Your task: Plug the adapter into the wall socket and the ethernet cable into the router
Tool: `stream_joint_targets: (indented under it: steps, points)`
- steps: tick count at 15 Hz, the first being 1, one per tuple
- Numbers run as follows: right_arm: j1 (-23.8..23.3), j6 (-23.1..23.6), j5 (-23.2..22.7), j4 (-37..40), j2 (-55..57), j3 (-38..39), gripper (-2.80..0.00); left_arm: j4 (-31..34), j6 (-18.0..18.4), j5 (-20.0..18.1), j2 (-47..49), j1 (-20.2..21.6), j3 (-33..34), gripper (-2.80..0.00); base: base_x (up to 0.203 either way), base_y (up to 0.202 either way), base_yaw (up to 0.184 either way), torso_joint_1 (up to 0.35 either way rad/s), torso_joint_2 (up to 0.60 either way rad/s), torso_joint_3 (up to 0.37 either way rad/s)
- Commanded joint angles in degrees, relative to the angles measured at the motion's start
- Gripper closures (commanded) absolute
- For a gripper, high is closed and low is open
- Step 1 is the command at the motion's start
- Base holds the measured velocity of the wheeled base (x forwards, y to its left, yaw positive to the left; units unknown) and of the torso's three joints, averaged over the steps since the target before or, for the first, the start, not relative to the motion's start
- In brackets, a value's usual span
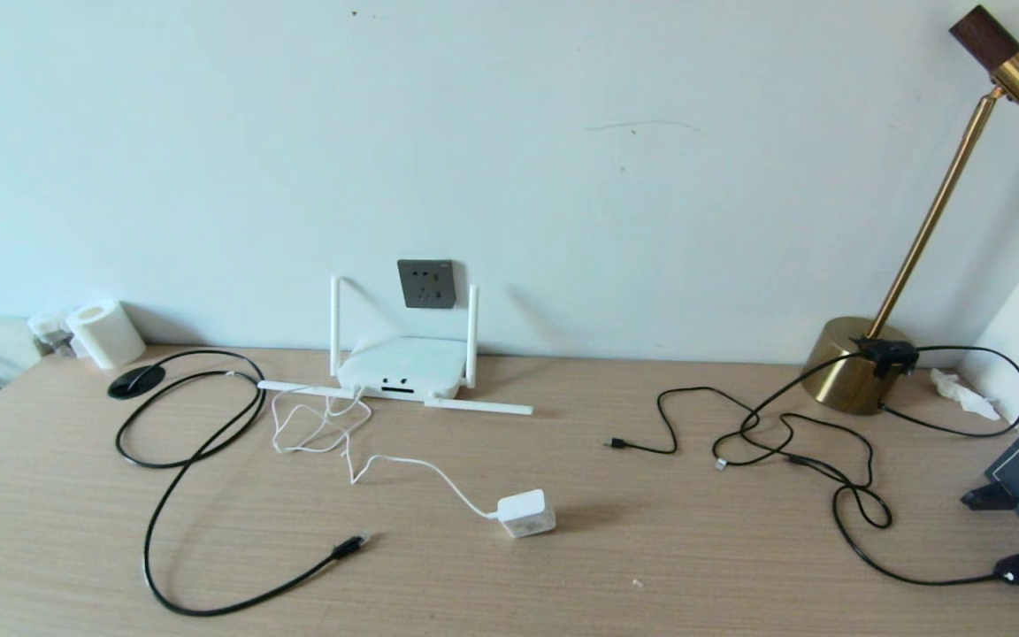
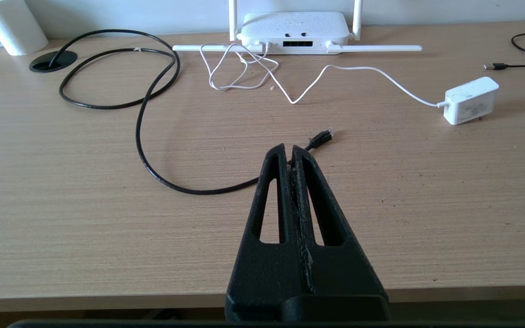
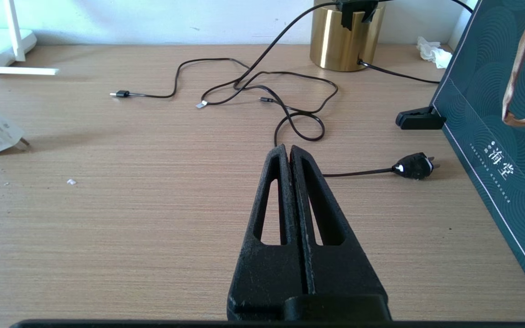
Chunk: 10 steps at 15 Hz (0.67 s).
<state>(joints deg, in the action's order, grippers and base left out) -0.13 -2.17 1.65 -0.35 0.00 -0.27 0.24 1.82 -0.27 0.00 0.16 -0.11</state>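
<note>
White adapter point(image 1: 526, 513) lies on bench point(image 1: 509, 575), unplugged; grey wall socket point(image 1: 426, 283) above router point(image 1: 401, 367). Ethernet cable point(image 1: 349, 546) plug loose near adapter. Left end effector point(image 2: 289, 149) and right end effector point(image 3: 288, 148) closed, empty, above bench.

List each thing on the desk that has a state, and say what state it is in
adapter: unplugged, lying on the desk
wall socket: empty
ethernet cable: plug loose on the desk
router: wide port slots empty, two antennas up, two flat
left gripper: shut, holding nothing
right gripper: shut, holding nothing
</note>
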Motion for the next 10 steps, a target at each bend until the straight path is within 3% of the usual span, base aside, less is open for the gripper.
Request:
stream_joint_targets:
  steps: [1, 8, 10]
  points:
    - [0.0, 0.0, 0.0, 0.0, 0.1, 0.0, 0.0, 0.1, 1.6, -0.4, 0.1, 0.0, 0.0, 0.0, 0.0, 0.0, 0.0, 0.0, 0.0, 0.0]
    - [0.0, 0.0, 0.0, 0.0, 0.0, 0.0, 0.0, 0.1, 6.6, -3.3, 0.1, 0.0, 0.0, 0.0, 0.0, 0.0, 0.0, 0.0, 0.0, 0.0]
    - [0.0, 0.0, 0.0, 0.0, 0.0, 0.0, 0.0, -0.1, 6.6, -3.3, 0.1, 0.0, 0.1, 0.0, 0.0, 0.0, 0.0, 0.0, 0.0, 0.0]
